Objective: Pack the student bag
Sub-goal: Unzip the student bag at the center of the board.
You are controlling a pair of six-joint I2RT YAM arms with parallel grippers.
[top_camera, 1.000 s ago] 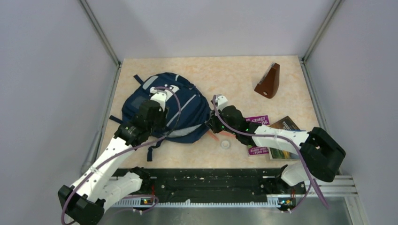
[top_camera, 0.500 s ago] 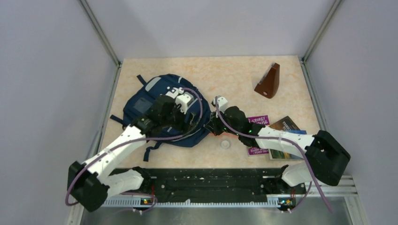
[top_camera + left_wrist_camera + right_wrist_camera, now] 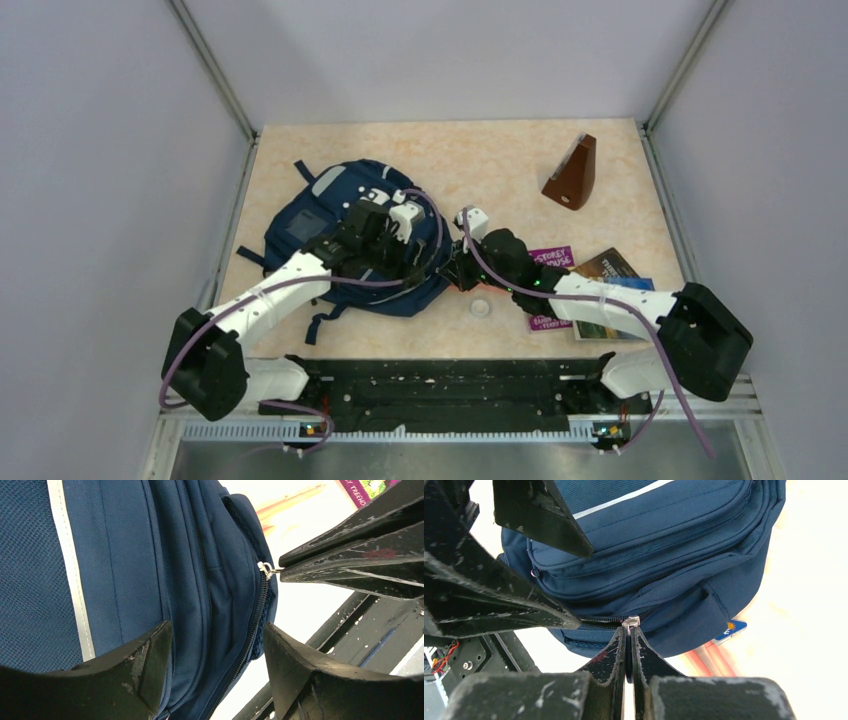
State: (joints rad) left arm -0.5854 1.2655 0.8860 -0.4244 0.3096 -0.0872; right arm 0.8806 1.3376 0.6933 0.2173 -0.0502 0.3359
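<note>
The student bag, navy with grey-white stripes, lies flat on the left of the table. It also shows in the left wrist view and the right wrist view. My right gripper is at the bag's right edge and is shut on the silver zipper pull of a closed zip; the pull also shows in the left wrist view. My left gripper is open just above that same edge. In its own view the jaws stand either side of the zip seam and hold nothing.
A brown wedge-shaped object stands at the back right. Books lie under my right arm. A small clear round item lies in front of the bag. Orange-pink sticks and a blue card poke out beside the bag.
My left arm has swung right across the bag, from its middle to its right edge beside the right gripper. The right gripper has stayed on the zipper pull.
</note>
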